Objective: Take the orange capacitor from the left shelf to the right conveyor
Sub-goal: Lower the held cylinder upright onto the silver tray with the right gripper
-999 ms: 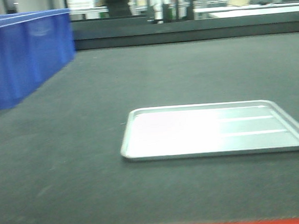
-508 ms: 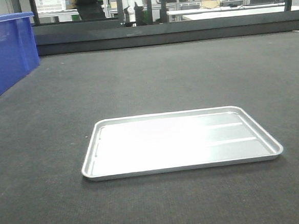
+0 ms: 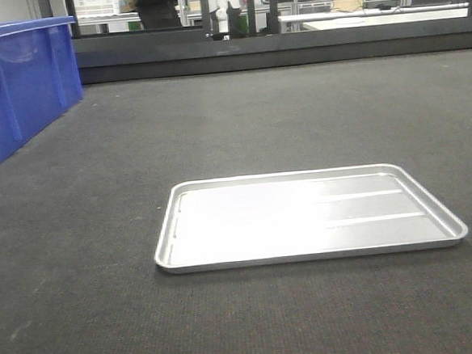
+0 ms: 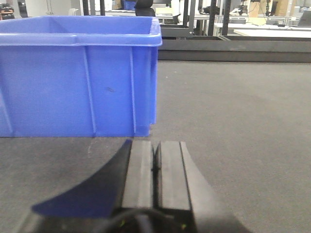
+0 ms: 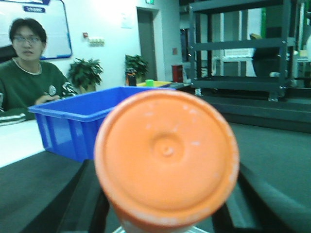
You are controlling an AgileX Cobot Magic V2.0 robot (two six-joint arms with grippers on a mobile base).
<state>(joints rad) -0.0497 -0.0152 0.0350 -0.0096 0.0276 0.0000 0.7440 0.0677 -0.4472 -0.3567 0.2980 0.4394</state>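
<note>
The orange capacitor (image 5: 166,154) fills the right wrist view, its flat round end facing the camera. My right gripper (image 5: 167,199) is shut on it, with dark fingers (image 5: 90,196) showing on both sides of it. My left gripper (image 4: 155,167) is shut and empty, low over the dark grey conveyor belt (image 4: 233,116), a short way in front of a blue bin. The belt (image 3: 296,108) spans the front view. Neither gripper shows in the front view. The left shelf is out of view.
A shallow silver tray (image 3: 171,230) lies on the belt at front centre. A blue plastic bin (image 3: 14,75) stands at the left, also in the left wrist view (image 4: 73,77) and right wrist view (image 5: 68,126). A seated person (image 5: 26,82) is at the left.
The front view has shifted: the tray now sits lower and further left in frame than two seconds ago, the red front edge has dropped out of view, and the blur is gone.
</note>
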